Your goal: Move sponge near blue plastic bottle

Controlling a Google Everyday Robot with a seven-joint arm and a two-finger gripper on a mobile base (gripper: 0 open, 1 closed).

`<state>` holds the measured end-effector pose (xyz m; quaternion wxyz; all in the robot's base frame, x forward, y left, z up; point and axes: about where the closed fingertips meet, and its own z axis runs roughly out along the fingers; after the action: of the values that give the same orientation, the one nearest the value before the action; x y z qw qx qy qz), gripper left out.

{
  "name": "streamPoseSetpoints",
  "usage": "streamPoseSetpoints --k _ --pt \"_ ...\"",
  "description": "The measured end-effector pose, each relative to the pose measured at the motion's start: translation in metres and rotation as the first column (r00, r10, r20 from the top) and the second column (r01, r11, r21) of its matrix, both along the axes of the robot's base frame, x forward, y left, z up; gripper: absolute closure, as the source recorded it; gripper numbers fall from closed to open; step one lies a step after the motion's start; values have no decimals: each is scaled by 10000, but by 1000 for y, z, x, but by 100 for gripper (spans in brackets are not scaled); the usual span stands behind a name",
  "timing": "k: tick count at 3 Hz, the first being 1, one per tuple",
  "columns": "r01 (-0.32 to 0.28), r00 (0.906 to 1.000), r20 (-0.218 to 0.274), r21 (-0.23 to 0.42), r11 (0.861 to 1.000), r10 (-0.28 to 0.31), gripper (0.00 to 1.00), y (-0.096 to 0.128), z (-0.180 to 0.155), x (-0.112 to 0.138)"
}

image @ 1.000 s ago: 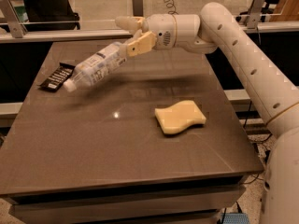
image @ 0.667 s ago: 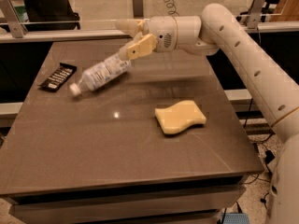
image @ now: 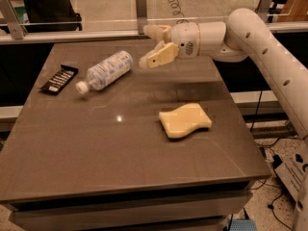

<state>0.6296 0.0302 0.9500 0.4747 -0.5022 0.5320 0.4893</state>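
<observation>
Pincer (image: 150, 46) spread beside bottle (image: 108, 70) | arm (image: 269, 57) cut off right | sponge (image: 185, 121) apart

Blue plastic bottle (image: 105, 70) is being kept lying on table (image: 72, 153); packet (image: 58, 79) being left just L of it, sponge (image: 185, 120) R & nearer front, gripper (image: 150, 46) being held just R, above tabletop.
</observation>
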Motion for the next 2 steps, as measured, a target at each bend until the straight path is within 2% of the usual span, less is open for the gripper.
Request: streamPoseSetpoints --k 1,2 --pt "1191 9920 488 -557 9913 -1164 0 -46 -15 28" --pt "1939 9772 1081 -1060 9753 -1826 0 -90 -24 51"
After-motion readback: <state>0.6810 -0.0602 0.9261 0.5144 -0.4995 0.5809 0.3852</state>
